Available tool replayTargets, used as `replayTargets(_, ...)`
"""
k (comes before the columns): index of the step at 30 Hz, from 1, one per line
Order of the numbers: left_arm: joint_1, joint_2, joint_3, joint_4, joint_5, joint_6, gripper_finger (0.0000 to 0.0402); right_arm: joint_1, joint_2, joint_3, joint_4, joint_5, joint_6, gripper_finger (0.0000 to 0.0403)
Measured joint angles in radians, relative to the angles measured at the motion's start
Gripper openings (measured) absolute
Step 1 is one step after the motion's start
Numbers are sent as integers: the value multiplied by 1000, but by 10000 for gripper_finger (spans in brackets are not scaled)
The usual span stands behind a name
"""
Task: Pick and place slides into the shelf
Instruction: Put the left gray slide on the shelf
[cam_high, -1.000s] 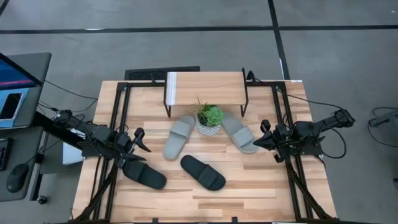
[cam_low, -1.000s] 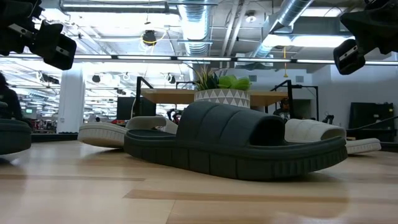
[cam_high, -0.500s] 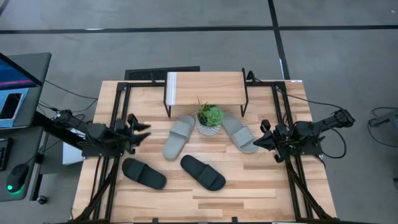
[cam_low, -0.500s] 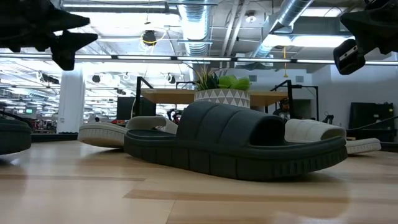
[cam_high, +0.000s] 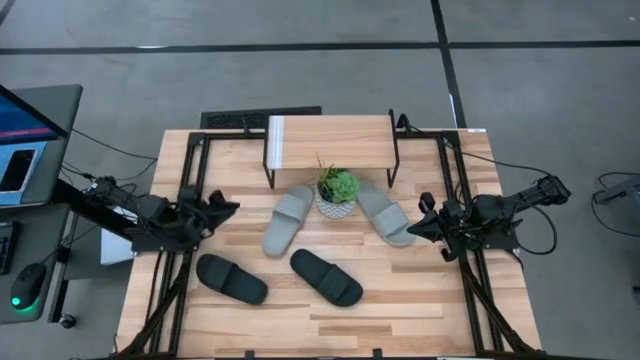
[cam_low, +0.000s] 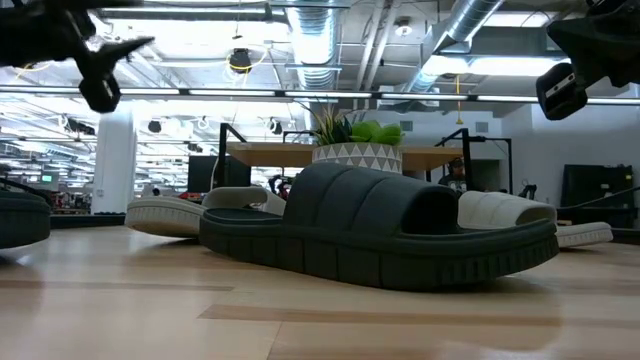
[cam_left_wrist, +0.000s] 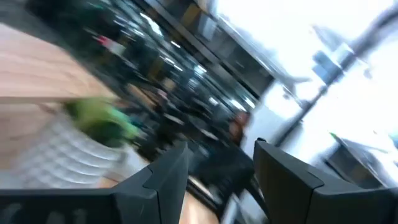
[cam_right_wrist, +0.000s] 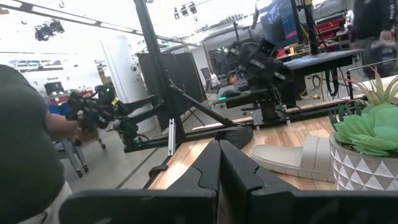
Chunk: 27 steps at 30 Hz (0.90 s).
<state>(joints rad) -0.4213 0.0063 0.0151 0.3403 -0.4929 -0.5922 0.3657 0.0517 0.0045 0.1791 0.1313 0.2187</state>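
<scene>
Two light grey slides (cam_high: 288, 220) (cam_high: 384, 212) lie sole-down on either side of a potted plant (cam_high: 337, 193). Two black slides (cam_high: 231, 279) (cam_high: 326, 277) lie sole-down nearer the near edge; the right one fills the low view (cam_low: 380, 230). The shelf (cam_high: 330, 143) stands on its thin black legs at the far edge, its plank top bare. My left gripper (cam_high: 225, 208) hovers open above the table's left side, on the far side of the left black slide, touching nothing; the left wrist view (cam_left_wrist: 221, 180) is blurred. My right gripper (cam_high: 422, 215) waits shut near the right grey slide's toe.
The plant in its white patterned pot (cam_low: 355, 140) stands in front of the shelf's opening, between the grey slides. Black frame rails (cam_high: 190, 190) (cam_high: 462, 190) run along the table's left and right sides. Bare wood lies along the near edge (cam_high: 400, 320).
My left gripper has left its place over the left black slide and moved toward the far edge, turning as it went, and now points toward the plant. The black slide lies where it was. The right arm has kept still.
</scene>
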Motion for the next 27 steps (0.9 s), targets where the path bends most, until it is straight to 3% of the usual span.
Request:
replayTargets(3,0,0,18,-50,71,36,171,0,0,0,0,0,0,0)
replayTargets(7,0,1,142,-291,79,29,171,0,0,0,0,0,0,0)
replayTargets(12,0,56,334,-499,-28,114,171,0,0,0,0,0,0,0)
replayTargets(19,0,263,515,-725,-192,162,171,0,0,0,0,0,0,0)
replayTargets(27,0,553,572,-693,-205,306,171,0,0,0,0,0,0,0)
